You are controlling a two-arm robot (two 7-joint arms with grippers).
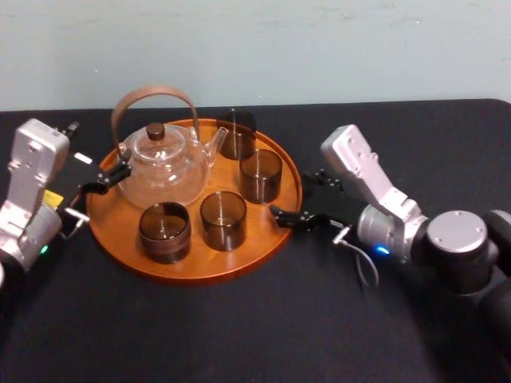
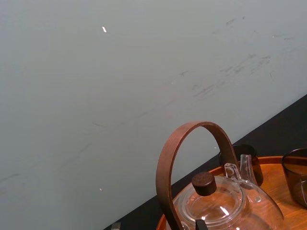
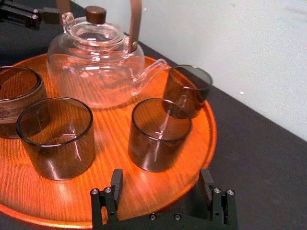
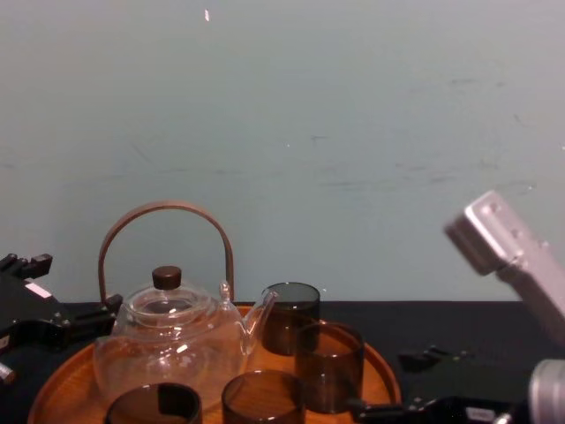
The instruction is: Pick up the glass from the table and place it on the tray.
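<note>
Head view: the right gripper (image 1: 291, 195), empty with jaws wide apart, sits at the tray's (image 1: 112, 231) 3 o'clock rim, the nearest glass (image 1: 260, 175) upright on the tray toward its 10 o'clock, while the left gripper (image 1: 108, 177) waits at 9 o'clock.

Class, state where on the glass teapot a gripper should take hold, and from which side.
Probably the top of the wooden handle, from above: it arches clear over the lid, while the teapot is wide and round and glasses crowd its spout side.
</note>
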